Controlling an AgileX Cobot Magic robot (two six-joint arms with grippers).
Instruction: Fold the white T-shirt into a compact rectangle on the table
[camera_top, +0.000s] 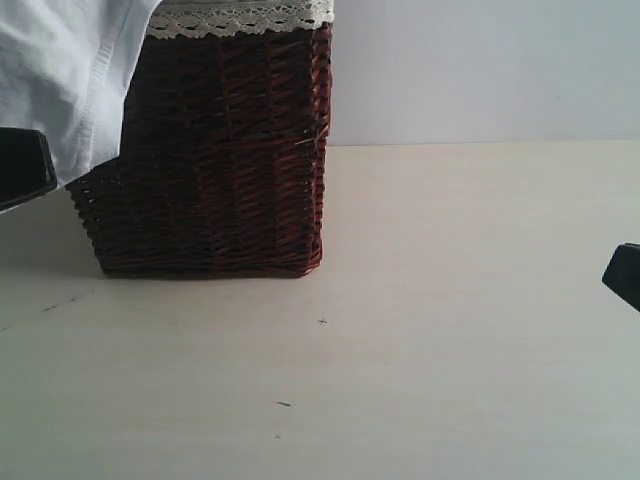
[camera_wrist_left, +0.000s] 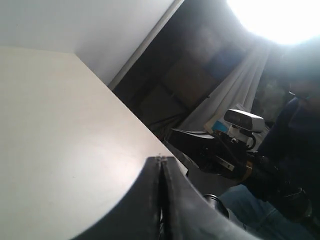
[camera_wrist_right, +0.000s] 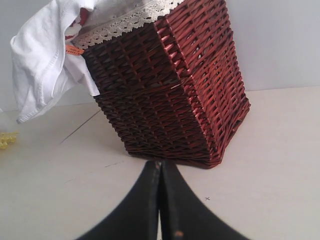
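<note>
The white T-shirt (camera_top: 65, 75) hangs crumpled over the left rim of the wicker basket (camera_top: 215, 150); in the right wrist view the T-shirt (camera_wrist_right: 42, 60) drapes down the basket's (camera_wrist_right: 175, 85) side, a bit of red showing at its top. The cream table (camera_top: 450, 330) lies bare in front. My left gripper (camera_wrist_left: 161, 161) is shut with nothing in it, over the table (camera_wrist_left: 60, 130) near its edge. My right gripper (camera_wrist_right: 159, 164) is shut and empty, high over the table (camera_wrist_right: 270, 165), its tips pointing at the basket's foot. In the exterior view only dark edges of the left gripper (camera_top: 22, 165) and the right gripper (camera_top: 625, 275) show.
White lace (camera_top: 240, 18) trims the basket's rim. A pale wall (camera_top: 480, 70) stands behind the table. A small yellow thing (camera_wrist_right: 6, 139) lies at the table's far left. Beyond the table edge stand dark equipment and a camera (camera_wrist_left: 242, 122), and a person in jeans (camera_wrist_left: 260, 212).
</note>
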